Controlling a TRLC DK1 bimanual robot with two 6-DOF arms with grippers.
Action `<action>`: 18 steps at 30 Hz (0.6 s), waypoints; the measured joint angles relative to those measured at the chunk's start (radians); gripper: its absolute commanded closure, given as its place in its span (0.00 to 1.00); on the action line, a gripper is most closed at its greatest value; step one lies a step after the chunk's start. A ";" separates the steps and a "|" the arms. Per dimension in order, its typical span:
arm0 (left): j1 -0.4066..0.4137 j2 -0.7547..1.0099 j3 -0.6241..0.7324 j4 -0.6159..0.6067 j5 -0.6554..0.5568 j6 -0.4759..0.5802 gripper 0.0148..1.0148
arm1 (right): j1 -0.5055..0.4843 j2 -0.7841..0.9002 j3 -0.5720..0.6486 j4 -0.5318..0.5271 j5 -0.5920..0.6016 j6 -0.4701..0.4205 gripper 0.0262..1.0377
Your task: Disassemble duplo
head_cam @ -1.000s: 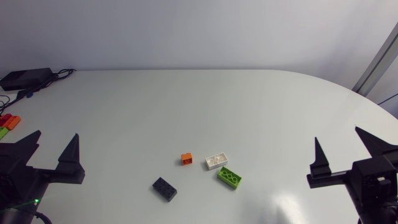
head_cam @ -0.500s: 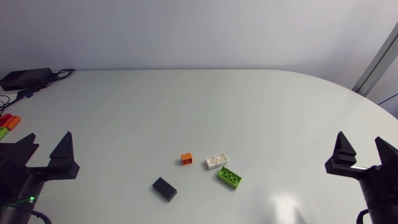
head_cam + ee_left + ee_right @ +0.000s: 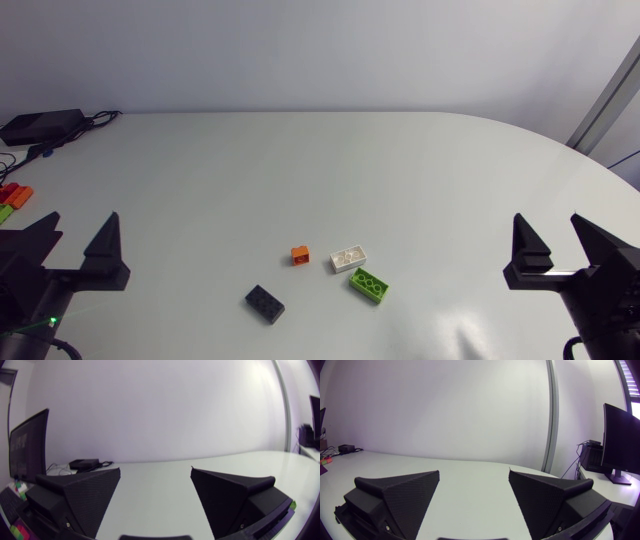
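Four separate bricks lie on the white table (image 3: pixel 320 170) near its front middle: a small orange brick (image 3: pixel 300 256), a white brick (image 3: pixel 348 259), a green brick (image 3: pixel 369 286) and a black brick (image 3: pixel 265 304). None is stacked on another; the white and green bricks lie close together. My left gripper (image 3: pixel 83 217) hovers open at the left edge, far from the bricks, and holds nothing. At the right edge my right gripper (image 3: pixel 548 218) is also open and empty. Both wrist views show their own spread fingers, the left gripper (image 3: pixel 155 470) and the right gripper (image 3: pixel 474 472), with bare table between them.
A black box (image 3: pixel 40 125) with cables sits at the back left corner, also in the left wrist view as a black box (image 3: pixel 83 464). A few coloured bricks (image 3: pixel 12 196) lie at the far left edge.
The right gripper swung out to the right, then came back a little leftward. The left gripper drew back slightly toward the left edge. The bricks have not moved.
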 measured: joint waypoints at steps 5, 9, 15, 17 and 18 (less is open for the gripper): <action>-0.026 0.000 0.000 -0.006 0.049 0.118 0.03 | -0.039 -0.001 0.000 -0.006 -0.031 0.000 0.04; 0.004 0.000 0.000 -0.013 0.050 0.112 0.03 | -0.051 -0.001 0.000 -0.018 -0.070 0.000 0.04; 0.105 0.000 0.000 -0.013 0.050 0.041 0.03 | -0.051 -0.001 0.000 -0.019 -0.073 0.000 0.04; 0.125 0.000 0.000 -0.013 0.049 0.030 0.03 | -0.051 -0.001 0.000 -0.020 -0.073 0.000 0.04; 0.129 0.000 0.000 -0.013 0.049 0.029 0.03 | -0.051 -0.001 0.000 -0.020 -0.074 0.000 0.04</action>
